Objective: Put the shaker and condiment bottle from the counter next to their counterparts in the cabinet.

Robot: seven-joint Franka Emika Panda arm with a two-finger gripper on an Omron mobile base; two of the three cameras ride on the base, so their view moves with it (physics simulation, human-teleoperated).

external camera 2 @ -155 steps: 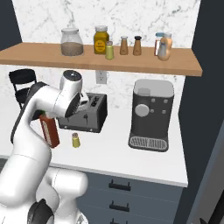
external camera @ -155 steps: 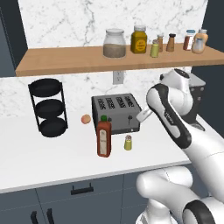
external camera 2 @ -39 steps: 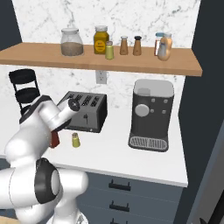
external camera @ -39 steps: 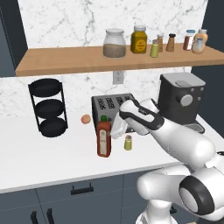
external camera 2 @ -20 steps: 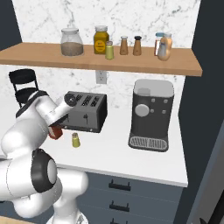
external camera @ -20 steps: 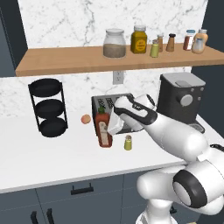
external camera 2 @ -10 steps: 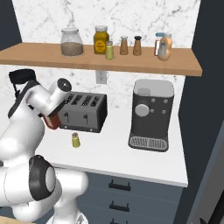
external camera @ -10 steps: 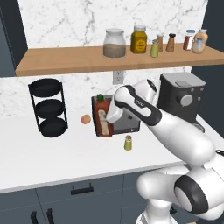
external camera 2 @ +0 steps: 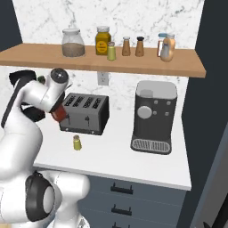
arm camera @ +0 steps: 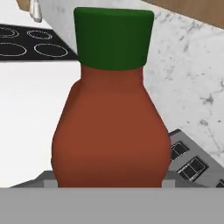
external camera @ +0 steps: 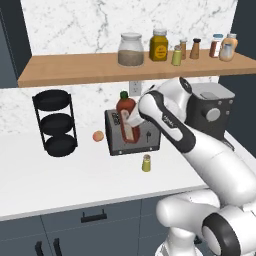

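My gripper is shut on the condiment bottle, a red bottle with a green cap. It hangs slightly tilted in the air in front of the toaster. In the hand view the condiment bottle stands close before the camera, and the fingertips show in front of its lower body. A bit of its red shows beside the arm in the right base view. The small yellow-green shaker stands on the counter in front of the toaster. Above is the cabinet, where the counterparts stand toward the right end.
A black three-tier rack stands at the left, with a small orange ball beside the toaster. A coffee machine is on the right. A glass jar and an amber jar stand mid-shelf.
The gripper has lifted the condiment bottle off the counter, up and slightly right, to toaster-top height. The shaker has stayed put.
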